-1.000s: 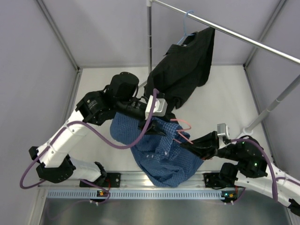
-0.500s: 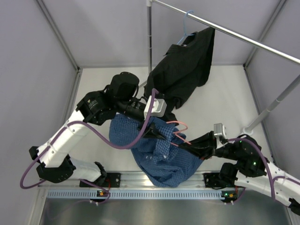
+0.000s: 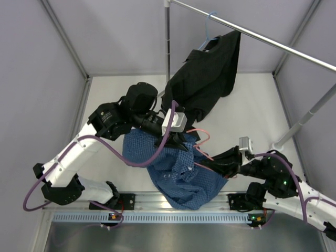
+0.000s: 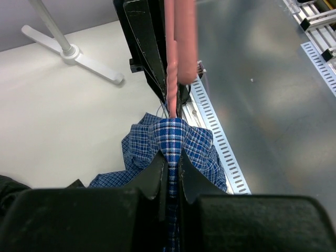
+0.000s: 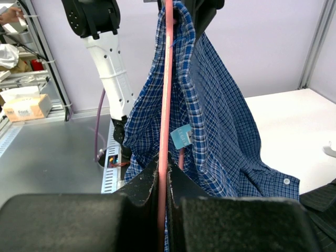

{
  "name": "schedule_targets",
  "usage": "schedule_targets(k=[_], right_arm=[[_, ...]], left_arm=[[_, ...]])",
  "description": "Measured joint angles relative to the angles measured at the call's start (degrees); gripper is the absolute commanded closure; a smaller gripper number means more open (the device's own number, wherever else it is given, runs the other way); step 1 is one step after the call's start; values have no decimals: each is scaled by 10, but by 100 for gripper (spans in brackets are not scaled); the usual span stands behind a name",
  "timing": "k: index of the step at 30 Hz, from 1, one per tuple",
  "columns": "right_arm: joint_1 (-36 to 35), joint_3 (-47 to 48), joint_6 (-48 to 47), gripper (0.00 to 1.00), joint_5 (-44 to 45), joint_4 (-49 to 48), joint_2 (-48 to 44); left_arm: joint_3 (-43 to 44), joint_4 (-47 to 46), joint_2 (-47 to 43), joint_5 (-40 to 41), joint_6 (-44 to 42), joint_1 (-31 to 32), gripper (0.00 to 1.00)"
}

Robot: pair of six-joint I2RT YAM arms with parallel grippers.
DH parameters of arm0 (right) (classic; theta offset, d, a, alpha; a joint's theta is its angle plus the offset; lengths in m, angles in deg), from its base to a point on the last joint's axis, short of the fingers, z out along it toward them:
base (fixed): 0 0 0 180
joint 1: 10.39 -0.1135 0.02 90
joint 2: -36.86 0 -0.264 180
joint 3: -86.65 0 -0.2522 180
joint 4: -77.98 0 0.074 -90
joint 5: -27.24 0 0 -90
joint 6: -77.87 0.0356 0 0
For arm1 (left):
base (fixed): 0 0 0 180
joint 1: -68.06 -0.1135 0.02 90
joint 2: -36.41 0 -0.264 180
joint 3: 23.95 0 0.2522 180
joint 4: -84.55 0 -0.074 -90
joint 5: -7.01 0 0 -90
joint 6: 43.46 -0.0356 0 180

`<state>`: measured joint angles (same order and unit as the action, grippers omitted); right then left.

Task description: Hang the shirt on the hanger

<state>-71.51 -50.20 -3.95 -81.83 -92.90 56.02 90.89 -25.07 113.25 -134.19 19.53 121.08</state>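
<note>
The left arm (image 3: 68,157), white shells between black joints, is trailing a purple cable (image 3: 113,152) and wearing a white camera block (image 3: 175,122). The matching right arm (image 3: 273,176) is showing a green light (image 3: 284,183). The left gripper (image 4: 170,165) is showing black wedge fingers (image 4: 154,176).

left claw (image 4: 170,167) | was open | now clamped on shirt (image 4: 202,149)
</note>
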Motion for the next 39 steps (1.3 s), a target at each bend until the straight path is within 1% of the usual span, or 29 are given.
schedule_targets(k=[3, 4, 5, 6, 7, 8, 9, 10, 11, 13, 15, 16, 17, 18, 19, 21, 22, 24, 26, 27, 29, 30, 32, 35, 36, 39], right_arm=[[0, 0, 4, 100, 5, 0, 0], [0, 0, 4, 94, 7, 0, 0], [0, 0, 6, 86, 10, 0, 0], [0, 0, 6, 76, 14, -1, 0], [0, 0, 9, 48, 21, -7, 0], [0, 0, 15, 32, 26, -9, -1], [0, 0, 17, 5, 36, -11, -3], [-1, 0, 20, 1, 47, -10, -5], [-2, 1, 17, 0, 64, -8, -9], [-2, 5, 27, 1, 114, 15, -27], [-2, 9, 55, 1, 187, 48, -56], [-2, 12, 75, 0, 228, 70, -71], [-2, 14, 96, 0, 267, 93, -86], [-2, 15, 119, 0, 296, 115, -96], [-2, 15, 158, 1, 332, 144, -111], [-2, 13, 215, 1, 362, 178, -122], [-2, 9, 249, 3, 363, 181, -123], [-2, -3, 290, 8, 348, 173, -110], [-2, -18, 322, 12, 318, 148, -70], [-2, -21, 330, 19, 304, 132, -41], [-2, -22, 341, 25, 279, 99, 33], [-2, -22, 344, 30, 274, 86, 60], [-2, -22, 346, 34, 269, 58, 120], [-2, -24, 347, 47, 276, 26, 182], [-2, -24, 345, 62, 281, 16, 197], [-2, -28, 339, 94, 296, -20, 226]], left_arm=[[-3, 0, -3, 2, 0, 0, 100], [-4, -1, -4, 4, 0, 0, 100], [-5, -1, -5, 9, 0, 0, 100], [-5, 0, -6, 14, 0, 0, 100], [-6, 0, -7, 19, 0, 0, 100], [-7, 0, -8, 27, 1, 0, 100], [-9, 0, -8, 35, 1, 0, 100], [-12, -1, -10, 45, 2, 0, 100], [-18, -3, -12, 58, 5, 0, 100], [-34, -17, -22, 94, 17, 0, 100], [-58, -39, -39, 137, 33, 0, 100], [-76, -56, -54, 170, 45, 0, 100], [-82, -62, -60, 181, 48, 0, 100], [-99, -81, -75, 208, 61, 0, 100], [-115, -97, -90, 233, 71, 0, 100], [-143, -131, -118, 274, 91, 0, 100], [-159, -149, -135, 297, 103, 0, 100], [-180, -180, -160, 327, 121, 0, 100], [-192, -203, -174, 345, 135, 0, 100], [-195, -214, -177, 352, 141, 0, 100], [-198, -235, -178, 365, 153, 0, 100], [-199, -243, -176, 370, 158, 0, 100], [-203, -257, -172, 379, 167, 0, 100], [-213, -269, -169, 388, 176, 0, 100], [-217, -271, -169, 390, 178, 0, 100], [-224, -274, -170, 397, 181, 0, 100]])
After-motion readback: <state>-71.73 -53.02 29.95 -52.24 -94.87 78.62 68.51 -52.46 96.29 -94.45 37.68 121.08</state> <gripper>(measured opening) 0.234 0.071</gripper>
